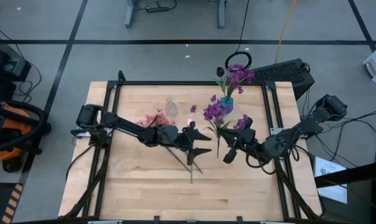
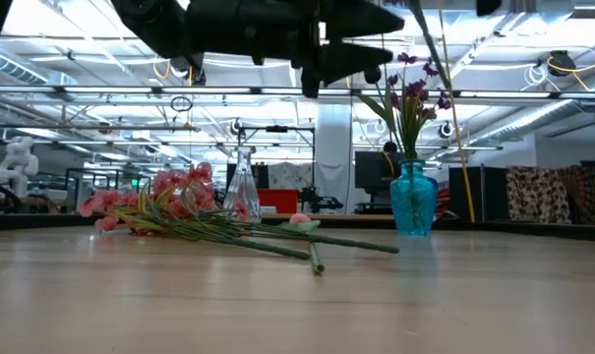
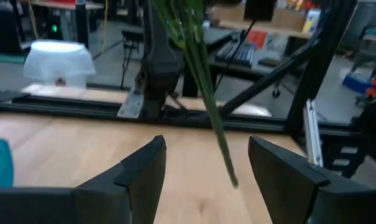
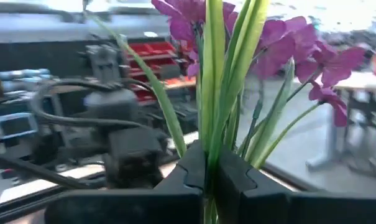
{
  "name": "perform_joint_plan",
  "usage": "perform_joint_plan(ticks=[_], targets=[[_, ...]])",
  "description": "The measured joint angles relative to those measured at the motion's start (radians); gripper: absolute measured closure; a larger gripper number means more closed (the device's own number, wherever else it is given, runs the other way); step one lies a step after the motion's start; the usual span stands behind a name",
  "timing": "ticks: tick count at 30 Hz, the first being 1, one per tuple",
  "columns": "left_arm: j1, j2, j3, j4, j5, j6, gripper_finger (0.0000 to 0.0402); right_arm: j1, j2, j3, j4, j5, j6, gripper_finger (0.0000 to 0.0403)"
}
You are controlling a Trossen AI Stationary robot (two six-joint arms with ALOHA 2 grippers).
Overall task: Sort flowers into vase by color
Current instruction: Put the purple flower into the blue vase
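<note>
Overhead, right claw (image 1: 227, 154) pinches purple spray (image 1: 216, 112), stem partly hidden; left claw (image 1: 202, 142) gapes empty.

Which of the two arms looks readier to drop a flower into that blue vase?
The right. Its end effector is shut on a purple spray beside the blue vase, which holds purple flowers. The left end effector is open, holding nothing.

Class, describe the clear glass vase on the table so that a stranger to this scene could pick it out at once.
On the wooden table, look along the far edge, left of the teal vase with purple flowers. The clear glass vase stands beside the heap of pink flowers. Unlike the teal one, it is colourless and holds no flowers.
</note>
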Motion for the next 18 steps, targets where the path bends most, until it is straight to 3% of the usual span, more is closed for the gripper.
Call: perform_joint_plan(ticks=[7,13,18], targets=[[-0.003,0.005,0.0,0.046,0.023,-0.004,0.0167,-0.05,0.113,0.0,0.314,-0.211,-0.258,0.0397],[-0.011,0.009,-0.001,0.04,0.028,0.003,0.0179,-0.064,0.17,0.0,0.437,-0.234,-0.367,0.0397],[-0.01,0.009,-0.002,0.027,0.027,0.008,0.0242,-0.064,0.172,0.0,0.443,-0.233,-0.383,0.0397]])
